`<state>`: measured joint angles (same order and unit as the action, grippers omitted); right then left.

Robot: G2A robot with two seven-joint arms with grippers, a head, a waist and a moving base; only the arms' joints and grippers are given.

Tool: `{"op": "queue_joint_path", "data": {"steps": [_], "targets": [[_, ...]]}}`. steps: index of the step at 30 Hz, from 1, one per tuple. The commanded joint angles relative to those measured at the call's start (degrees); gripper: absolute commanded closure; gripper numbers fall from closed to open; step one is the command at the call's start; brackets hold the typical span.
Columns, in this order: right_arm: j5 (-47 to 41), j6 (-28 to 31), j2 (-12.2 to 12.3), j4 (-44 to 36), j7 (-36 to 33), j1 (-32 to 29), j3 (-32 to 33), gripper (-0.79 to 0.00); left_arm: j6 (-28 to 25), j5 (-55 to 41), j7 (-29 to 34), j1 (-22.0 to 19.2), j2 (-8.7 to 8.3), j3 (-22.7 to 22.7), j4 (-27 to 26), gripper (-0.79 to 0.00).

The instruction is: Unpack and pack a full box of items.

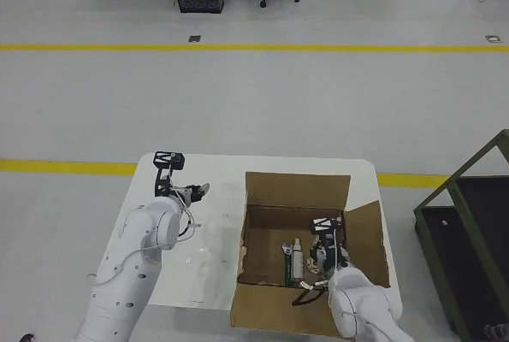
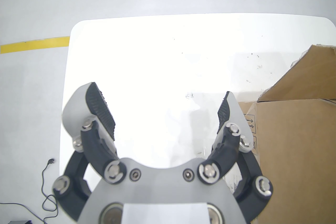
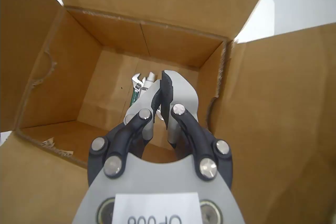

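- Every item visible lies on the floor of the open cardboard box [image 1: 297,190], which sits right of centre in the top view on the white table [image 1: 211,256]: a green-handled adjustable wrench [image 1: 287,261], a white bottle [image 1: 297,256] just beside it, and a dark item [image 1: 305,297] too small to identify.
- With everything seen lying inside, either the unpacking has hardly begun or the repacking is nearly finished; I cannot tell which.
- The right gripper [image 3: 162,83] hangs inside the box above the wrench [image 3: 137,83] and bottle [image 3: 151,76], its pads pressed together with nothing seen clamped between them.
- The left gripper [image 2: 160,104] hangs over bare table at centre-left of the top view [image 1: 198,190], beside the box, with its fingers spread apart and holding nothing.
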<state>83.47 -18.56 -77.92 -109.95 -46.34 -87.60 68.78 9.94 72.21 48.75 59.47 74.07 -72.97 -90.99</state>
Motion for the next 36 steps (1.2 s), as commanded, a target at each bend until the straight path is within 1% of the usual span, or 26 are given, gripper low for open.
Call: {"op": "queue_joint_path", "data": {"steps": [1,4,6,9,17,21,22,23,24,28,29,30,32,34,36], "targets": [[-2.4,-2.0,-0.5,5.2,-0.6,2.7,-1.2,0.0,0.0,0.0,0.0,0.0,0.0,0.0,0.0,-0.785],[-3.1,-2.5,-1.1,10.7,-1.1,6.2,-3.2,0.0,0.0,0.0,0.0,0.0,0.0,0.0,0.0,-0.785],[-2.7,-2.7,-1.4,12.6,-1.3,7.8,-4.2,0.0,0.0,0.0,0.0,0.0,0.0,0.0,0.0,-0.785],[-2.5,-3.1,-1.6,13.3,-1.4,8.8,-4.7,0.0,0.0,0.0,0.0,0.0,0.0,0.0,0.0,-0.785],[-2.5,-3.1,-1.6,13.3,-1.4,8.8,-4.7,0.0,0.0,0.0,0.0,0.0,0.0,0.0,0.0,-0.785],[-3.6,-0.9,-1.6,14.4,-0.7,8.7,-4.5,0.0,0.0,0.0,0.0,0.0,0.0,0.0,0.0,-0.785],[-3.7,-0.9,-1.8,15.6,-1.0,9.2,-4.8,-0.025,0.0,0.0,0.0,0.0,0.0,0.0,0.0,-0.785],[-3.7,-1.0,-1.9,16.8,-1.4,10.0,-5.3,-0.083,0.0,0.0,0.0,0.0,0.0,0.0,0.0,-0.785],[-3.9,-0.8,-2.1,17.8,-1.9,10.8,-6.0,-0.108,0.0,0.0,0.0,0.0,0.0,0.0,0.0,-0.785],[-3.4,-1.6,-3.0,22.8,-5.3,14.9,-8.8,-0.117,0.0,0.0,0.0,0.0,0.0,0.0,0.0,-0.785],[-3.1,-2.1,-3.2,23.8,-5.9,15.6,-9.4,-0.154,0.0,0.0,0.0,0.0,0.0,0.0,0.0,-0.785],[-3.3,-2.3,-3.4,24.4,-6.5,16.3,-9.8,-0.231,0.0,0.0,0.0,0.0,0.0,0.0,0.0,-0.785],[-3.6,-3.3,-3.7,25.2,-7.2,17.1,-10.1,-0.234,0.0,0.0,0.0,0.0,0.0,0.0,0.0,-0.785],[-3.7,-4.4,-3.9,26.0,-7.8,17.5,-9.9,-0.256,0.0,0.0,0.0,0.0,0.0,0.0,0.0,-0.785],[-3.9,-4.8,-3.9,26.3,-8.5,17.7,-9.4,-0.296,0.0,0.0,0.0,0.0,0.0,0.0,0.0,-0.785]]}}
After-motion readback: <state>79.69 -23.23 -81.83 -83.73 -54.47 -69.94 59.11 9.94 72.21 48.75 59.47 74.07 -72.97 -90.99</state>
